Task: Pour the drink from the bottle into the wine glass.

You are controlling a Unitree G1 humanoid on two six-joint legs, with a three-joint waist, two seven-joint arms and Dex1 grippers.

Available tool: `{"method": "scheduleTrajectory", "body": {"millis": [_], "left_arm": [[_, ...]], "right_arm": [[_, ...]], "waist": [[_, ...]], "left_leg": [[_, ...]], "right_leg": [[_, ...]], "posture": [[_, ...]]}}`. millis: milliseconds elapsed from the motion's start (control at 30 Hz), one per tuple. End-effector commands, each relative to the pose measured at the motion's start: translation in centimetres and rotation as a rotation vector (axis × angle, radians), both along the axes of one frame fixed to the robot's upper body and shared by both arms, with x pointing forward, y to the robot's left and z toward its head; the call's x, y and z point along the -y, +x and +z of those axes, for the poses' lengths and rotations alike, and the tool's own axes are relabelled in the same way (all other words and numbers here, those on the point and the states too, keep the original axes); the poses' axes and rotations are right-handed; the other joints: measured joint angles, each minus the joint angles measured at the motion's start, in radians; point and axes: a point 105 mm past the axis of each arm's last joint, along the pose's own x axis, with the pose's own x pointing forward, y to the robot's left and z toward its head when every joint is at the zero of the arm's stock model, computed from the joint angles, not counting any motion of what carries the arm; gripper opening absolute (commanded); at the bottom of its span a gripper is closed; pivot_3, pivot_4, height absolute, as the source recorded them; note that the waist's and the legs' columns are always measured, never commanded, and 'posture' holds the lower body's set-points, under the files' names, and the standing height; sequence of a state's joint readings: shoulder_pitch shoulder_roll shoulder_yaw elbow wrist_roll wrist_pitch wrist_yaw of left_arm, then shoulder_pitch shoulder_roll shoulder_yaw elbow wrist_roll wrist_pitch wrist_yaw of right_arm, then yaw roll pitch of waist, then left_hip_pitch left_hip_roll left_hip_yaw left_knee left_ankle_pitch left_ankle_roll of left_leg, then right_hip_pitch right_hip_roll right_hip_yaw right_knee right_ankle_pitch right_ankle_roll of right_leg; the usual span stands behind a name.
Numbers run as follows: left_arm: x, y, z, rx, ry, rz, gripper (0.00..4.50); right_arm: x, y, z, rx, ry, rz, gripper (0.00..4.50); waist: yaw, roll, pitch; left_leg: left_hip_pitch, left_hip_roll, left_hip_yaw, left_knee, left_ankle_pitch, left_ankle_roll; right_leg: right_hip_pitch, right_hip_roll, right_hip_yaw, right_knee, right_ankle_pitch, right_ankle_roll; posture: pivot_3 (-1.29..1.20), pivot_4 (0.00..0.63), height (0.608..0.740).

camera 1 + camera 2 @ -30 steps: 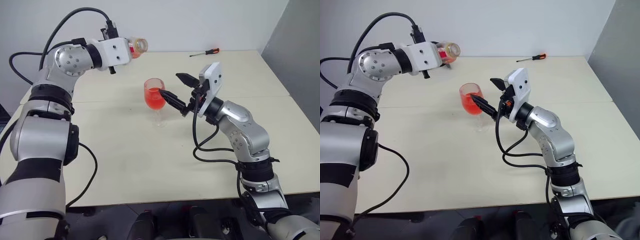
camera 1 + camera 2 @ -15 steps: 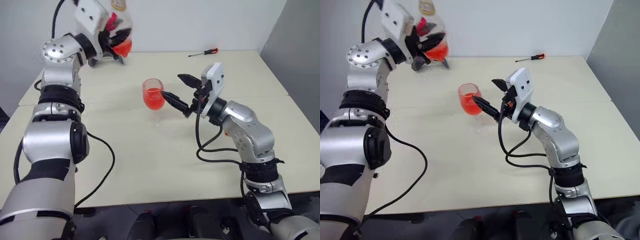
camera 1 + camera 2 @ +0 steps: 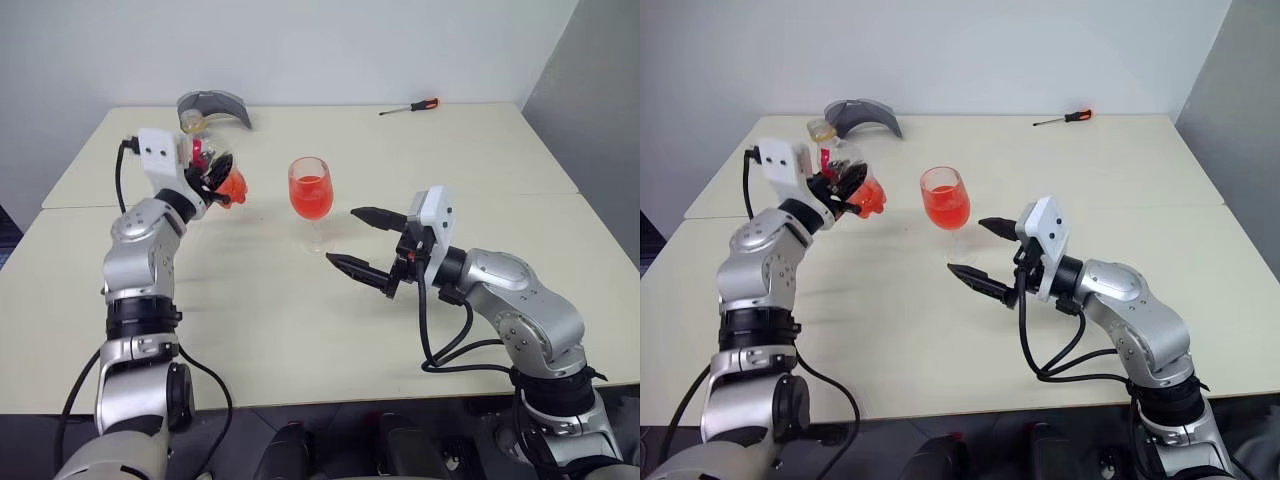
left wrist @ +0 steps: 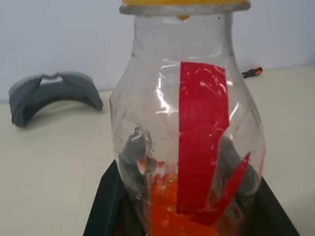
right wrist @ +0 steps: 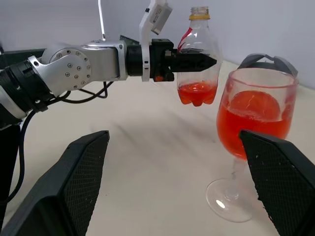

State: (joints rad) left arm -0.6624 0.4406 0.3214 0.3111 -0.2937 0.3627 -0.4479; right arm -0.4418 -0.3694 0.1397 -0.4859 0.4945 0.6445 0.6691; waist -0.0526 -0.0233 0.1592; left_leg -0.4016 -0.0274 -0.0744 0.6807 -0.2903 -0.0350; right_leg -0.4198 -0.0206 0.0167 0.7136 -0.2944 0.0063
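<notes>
The bottle is upright above the table, clamped around its body by the left gripper; a little red drink sits in its base. The left forearm rises from a bent elbow. The wine glass, roughly half full, stands mid-table. The right gripper is held level, near the glass, jaws spread wide, apparently clear of it.

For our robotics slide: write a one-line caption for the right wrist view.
Left claw holds the bottle upright above the table beside the wine glass of red drink.
</notes>
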Motion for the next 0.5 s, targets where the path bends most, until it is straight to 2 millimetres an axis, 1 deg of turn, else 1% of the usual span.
{"method": "scheduleTrajectory", "body": {"millis": [33, 100, 200, 367, 500], "left_arm": [[-1.0, -1.0, -1.0, -0.007, -0.080, 0.036, 1.28], [-1.4, -1.3, -2.0, -0.020, -0.092, 0.047, 1.28], [-1.7, -1.6, -3.3, -0.024, -0.048, 0.057, 1.28], [-2.0, -1.7, -4.6, -0.017, -0.067, 0.079, 1.28], [-2.0, -1.6, -5.0, -0.006, -0.033, 0.082, 1.28]], "right_arm": [[0.1, -0.7, 1.0, 0.053, 0.050, 0.002, 4.50], [0.2, -0.6, 1.1, 0.055, 0.064, -0.015, 4.50], [0.2, -0.6, 1.1, 0.057, 0.067, -0.034, 4.50], [0.3, -0.5, 1.1, 0.062, 0.062, -0.057, 4.50], [0.3, -0.2, 1.3, 0.063, 0.070, -0.072, 4.50]], "waist": [[0.002, 0.000, 0.000], [0.003, 0.000, 0.000], [0.008, -0.001, -0.001], [0.020, -0.001, -0.001], [0.021, -0.002, -0.001]], "left_leg": [[0.000, 0.000, 0.000, 0.000, 0.000, 0.000], [0.000, 0.000, 0.000, 0.000, 0.000, 0.000], [0.000, 0.000, 0.000, 0.000, 0.000, 0.000], [0.000, 0.000, 0.000, 0.000, 0.000, 0.000], [0.000, 0.000, 0.000, 0.000, 0.000, 0.000]], "right_leg": [[0.000, 0.000, 0.000, 0.000, 0.000, 0.000], [0.000, 0.000, 0.000, 0.000, 0.000, 0.000], [0.000, 0.000, -0.001, 0.000, 0.000, 0.000], [0.001, 0.000, 0.000, -0.001, 0.000, 0.000], [0.001, 0.000, 0.000, -0.001, 0.000, 0.000]], "posture": [[0.00, 0.150, 0.740], [0.00, 0.150, 0.740], [0.00, 0.150, 0.740], [0.00, 0.150, 0.740], [0.00, 0.150, 0.740]]}}
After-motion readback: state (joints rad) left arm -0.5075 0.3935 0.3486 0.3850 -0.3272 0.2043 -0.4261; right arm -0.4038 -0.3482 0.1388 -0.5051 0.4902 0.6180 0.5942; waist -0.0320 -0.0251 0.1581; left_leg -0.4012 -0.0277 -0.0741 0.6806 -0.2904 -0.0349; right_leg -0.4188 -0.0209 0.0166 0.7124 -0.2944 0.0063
